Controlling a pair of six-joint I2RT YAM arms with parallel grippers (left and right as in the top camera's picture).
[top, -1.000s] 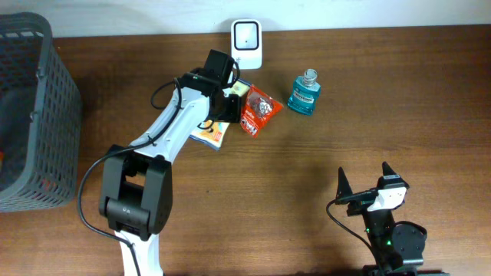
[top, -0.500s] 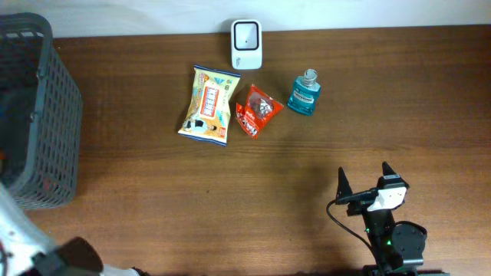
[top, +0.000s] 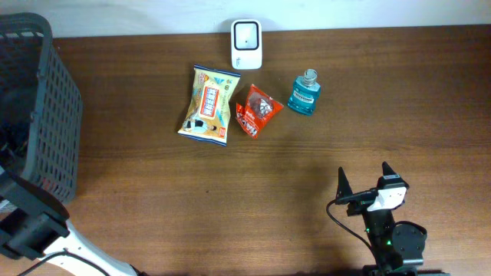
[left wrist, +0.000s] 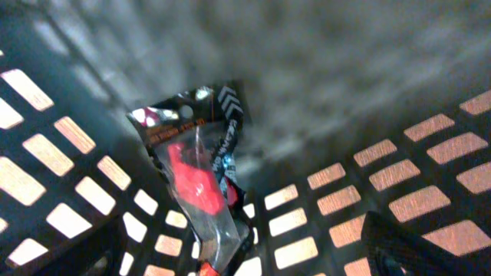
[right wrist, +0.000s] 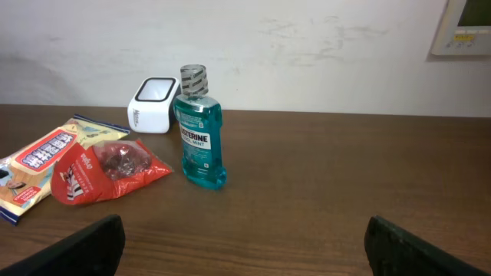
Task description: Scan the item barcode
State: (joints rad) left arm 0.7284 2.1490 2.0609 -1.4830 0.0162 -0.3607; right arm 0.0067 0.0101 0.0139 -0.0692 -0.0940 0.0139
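**Black-and-red packet, in basket**
Lies loose between and ahead of the spread left gripper, apparently still waiting to be taken out. The right gripper is splayed and empty, with bottle, pouch and scanner far ahead.

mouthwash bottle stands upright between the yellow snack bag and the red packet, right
Not quite. The mouthwash bottle does stand upright, but the red packet is the one in the middle, between the yellow snack bag and the bottle. The right wrist view shows it.
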